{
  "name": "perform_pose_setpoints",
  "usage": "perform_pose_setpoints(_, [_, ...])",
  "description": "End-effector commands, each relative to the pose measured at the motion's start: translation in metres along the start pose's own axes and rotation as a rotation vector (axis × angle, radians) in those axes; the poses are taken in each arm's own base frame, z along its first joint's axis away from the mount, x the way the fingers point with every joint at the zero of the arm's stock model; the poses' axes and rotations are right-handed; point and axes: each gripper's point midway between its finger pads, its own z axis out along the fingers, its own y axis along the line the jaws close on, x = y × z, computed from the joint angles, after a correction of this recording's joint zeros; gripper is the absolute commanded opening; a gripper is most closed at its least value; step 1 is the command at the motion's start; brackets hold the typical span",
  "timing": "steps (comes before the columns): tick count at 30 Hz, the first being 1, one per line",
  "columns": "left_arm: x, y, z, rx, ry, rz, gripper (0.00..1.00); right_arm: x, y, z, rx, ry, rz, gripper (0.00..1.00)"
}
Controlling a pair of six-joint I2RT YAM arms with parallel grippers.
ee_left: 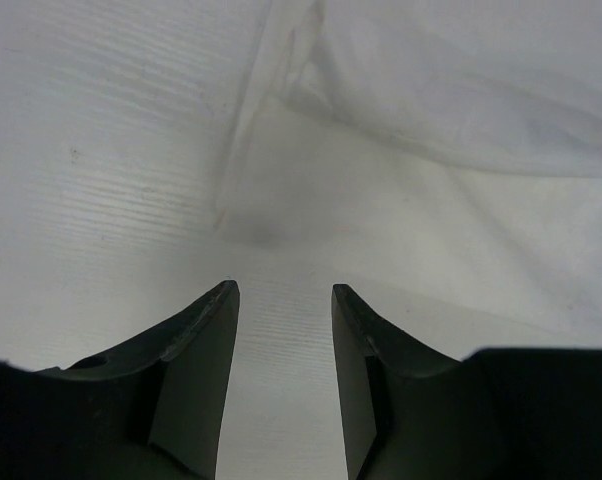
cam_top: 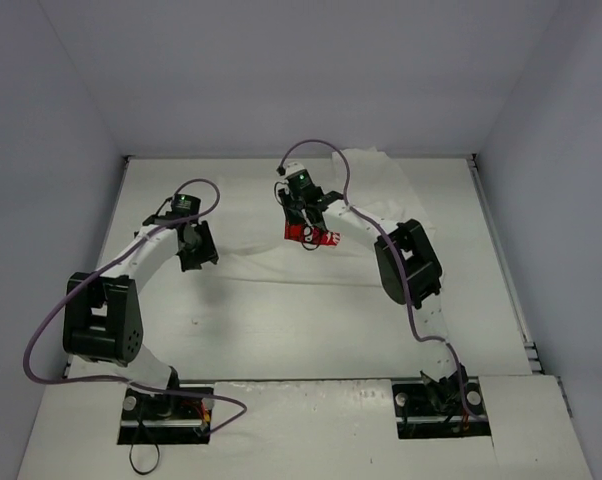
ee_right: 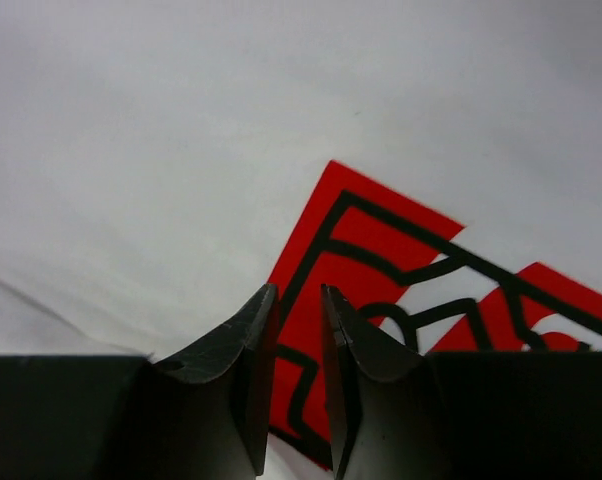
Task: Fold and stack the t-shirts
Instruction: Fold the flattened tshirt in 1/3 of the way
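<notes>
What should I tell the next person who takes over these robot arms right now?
Left tool: open and empty, low, close to a cloth edge of the t-shirt.
Right tool: open just a crack, nothing seen pinched, right above the red print.
Things: one white t-shirt lies spread on the table. Its edges are hard to see, white on white.
Done: no finished fold or stack shows.
Left: fold the shirt into a neat rectangle, then stack it.
</notes>
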Motion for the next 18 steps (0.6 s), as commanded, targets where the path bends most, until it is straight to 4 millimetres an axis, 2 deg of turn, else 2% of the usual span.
perform_pose_setpoints(1, [-0.041,-0.043,-0.019,0.109,-0.143,0.064,0.38,-0.074,-0.013,-0.037,0.038,-0.174,0.004,0.23])
perform_pose_setpoints(3, [-0.042,-0.057,-0.01,0.106,-0.129,0.094,0.35,-0.076,-0.017,-0.055,0.045,-0.186,-0.001,0.24])
perform_pose_setpoints(5, [-0.041,-0.068,-0.003,0.104,-0.117,0.109,0.31,-0.067,-0.031,-0.074,0.069,-0.177,0.013,0.25])
perform_pose_setpoints(6, [-0.041,-0.07,0.001,0.099,-0.107,0.108,0.28,-0.072,-0.035,-0.085,0.073,-0.194,0.023,0.25])
perform_pose_setpoints(7, [-0.039,-0.075,0.005,0.1,-0.097,0.106,0.23,-0.072,-0.043,-0.096,0.086,-0.202,0.037,0.25])
perform_pose_setpoints(9, [-0.035,-0.081,0.013,0.087,-0.084,0.1,0.08,-0.059,-0.055,-0.115,0.11,-0.193,0.055,0.25])
perform_pose_setpoints(10, [-0.03,-0.086,0.017,0.083,-0.075,0.106,0.01,-0.043,-0.067,-0.117,0.133,-0.166,0.07,0.25])
perform_pose_setpoints(13, [-0.026,-0.094,0.023,0.071,-0.071,0.121,0.0,-0.037,-0.088,-0.145,0.157,-0.187,0.118,0.25])
perform_pose_setpoints(14, [-0.022,-0.095,0.027,0.069,-0.062,0.128,0.0,-0.028,-0.094,-0.143,0.168,-0.168,0.124,0.25])
perform_pose_setpoints(15, [-0.024,-0.098,0.028,0.07,-0.066,0.135,0.0,-0.032,-0.103,-0.157,0.181,-0.193,0.14,0.25])
perform_pose_setpoints(18, [-0.033,-0.098,0.04,0.028,-0.08,0.159,0.0,-0.018,-0.116,-0.175,0.21,-0.196,0.16,0.25])
